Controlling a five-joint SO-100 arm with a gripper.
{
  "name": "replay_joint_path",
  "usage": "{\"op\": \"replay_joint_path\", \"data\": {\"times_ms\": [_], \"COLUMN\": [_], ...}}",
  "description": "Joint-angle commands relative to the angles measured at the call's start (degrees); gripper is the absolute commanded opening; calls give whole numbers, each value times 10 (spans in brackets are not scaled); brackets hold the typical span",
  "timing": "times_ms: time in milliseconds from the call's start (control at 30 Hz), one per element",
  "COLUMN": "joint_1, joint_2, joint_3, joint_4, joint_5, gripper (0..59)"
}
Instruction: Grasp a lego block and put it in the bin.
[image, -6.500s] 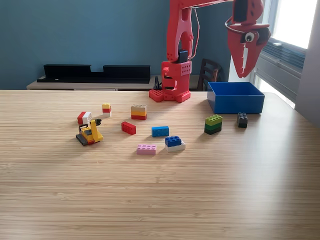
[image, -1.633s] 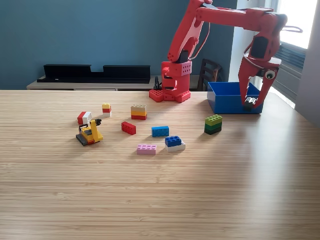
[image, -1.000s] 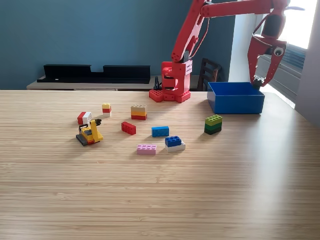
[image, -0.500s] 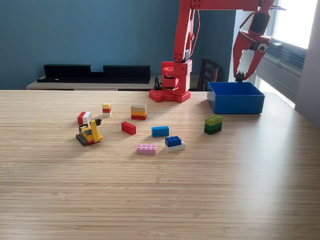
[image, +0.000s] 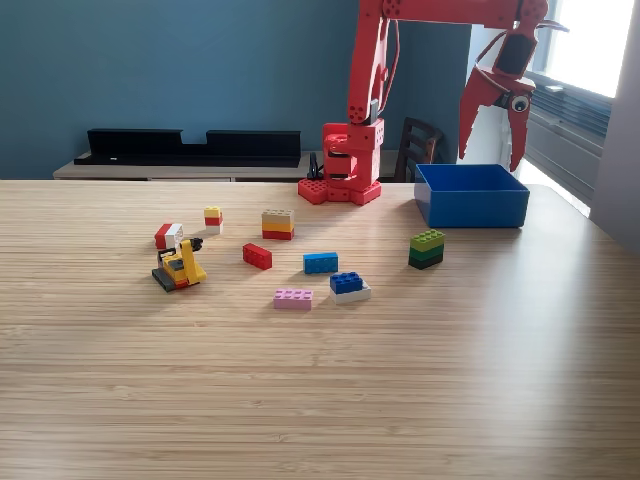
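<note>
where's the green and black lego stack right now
The green and black stack sits on the table toward the exterior view's right, just in front of the blue bin near its left corner, with the blue-on-white block to its lower left.

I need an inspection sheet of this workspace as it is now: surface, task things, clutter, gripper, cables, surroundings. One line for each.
Surface: light wooden table, front part bare.
Task things: blue bin at the exterior view's right, inside hidden by its wall; loose blocks on the table include a green stack, a blue brick, a red brick, a pink plate and a blue-on-white block.
Clutter: small yellow lego vehicle at the exterior view's left.
Gripper: gripper open above the bin, nothing between the jaws.
Cables: thin wire along the arm's upright link.
Surroundings: blue wall, black shelf unit, bright window at the right.
</note>
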Motion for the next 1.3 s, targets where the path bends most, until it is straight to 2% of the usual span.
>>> {"op": "replay_joint_path", "data": {"times_ms": [33, 133, 200, 467, 700, 1300], "joint_1": [-8, 28, 69, 269, 345, 383], "joint_2": [58, 58, 58, 49, 49, 48], "joint_3": [-59, -94, -129, -286, -336, -332], "joint_4": [24, 24, 23, 19, 3, -10], "joint_5": [9, 25, 38, 88, 77, 53], "gripper": [238, 64, 1, 1, 1, 1]}}
